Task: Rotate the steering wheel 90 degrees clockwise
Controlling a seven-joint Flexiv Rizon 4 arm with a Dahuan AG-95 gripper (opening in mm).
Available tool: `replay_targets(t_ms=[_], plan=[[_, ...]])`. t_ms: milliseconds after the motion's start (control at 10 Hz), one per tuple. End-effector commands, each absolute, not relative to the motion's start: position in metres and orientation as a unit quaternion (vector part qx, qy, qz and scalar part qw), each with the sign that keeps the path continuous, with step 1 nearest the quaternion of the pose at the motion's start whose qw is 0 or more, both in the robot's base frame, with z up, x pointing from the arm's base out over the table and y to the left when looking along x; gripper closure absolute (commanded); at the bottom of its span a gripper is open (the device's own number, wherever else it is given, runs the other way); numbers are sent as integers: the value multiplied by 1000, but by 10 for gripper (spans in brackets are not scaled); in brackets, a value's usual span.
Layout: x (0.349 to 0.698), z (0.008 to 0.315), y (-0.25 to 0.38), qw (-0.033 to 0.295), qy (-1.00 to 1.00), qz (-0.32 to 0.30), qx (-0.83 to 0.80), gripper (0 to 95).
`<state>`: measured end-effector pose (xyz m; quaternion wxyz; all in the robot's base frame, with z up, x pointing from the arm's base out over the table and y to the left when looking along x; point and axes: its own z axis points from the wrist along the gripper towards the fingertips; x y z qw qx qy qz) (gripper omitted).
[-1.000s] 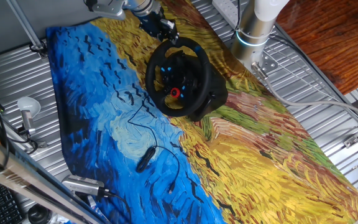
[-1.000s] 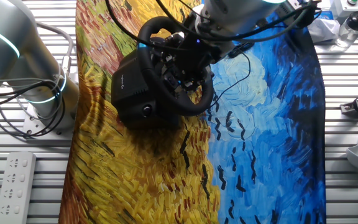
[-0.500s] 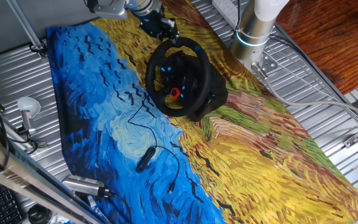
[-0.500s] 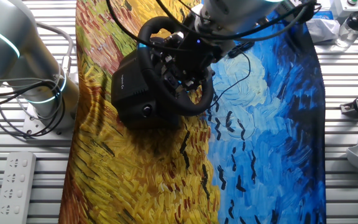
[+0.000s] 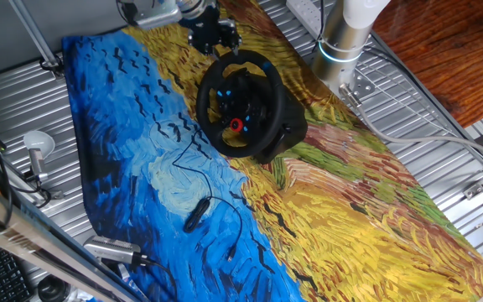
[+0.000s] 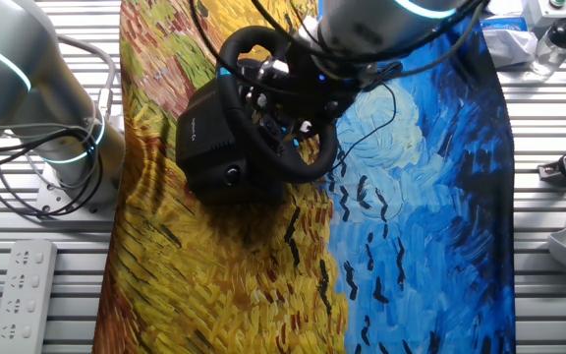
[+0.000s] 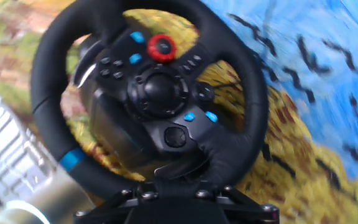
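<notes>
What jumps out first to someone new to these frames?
The black steering wheel on its bulky base, mid-table on a blue-and-yellow painted cloth. The gripper sits at the wheel's far rim. A small black cabled device lies on the blue part.

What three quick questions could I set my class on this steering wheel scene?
1. True or false: the steering wheel stands on bare metal slats.
2. What colour is the one large knob on the wheel's hub? A green, B red, C white.
3. Fill in: the small black cabled device lies on the ___ part of the painted cloth.

Key: 1 false, it stands on the painted cloth; 2 B; 3 blue.
</notes>
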<state>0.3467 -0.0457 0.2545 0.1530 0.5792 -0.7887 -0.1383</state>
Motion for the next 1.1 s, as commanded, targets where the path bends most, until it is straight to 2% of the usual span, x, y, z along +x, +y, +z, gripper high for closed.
replay_targets(t_ms=[100,1100], plan=[[347,255,-48,125,-634,-199,737,570],[346,246,-55,93,-496,-217,835,570]])
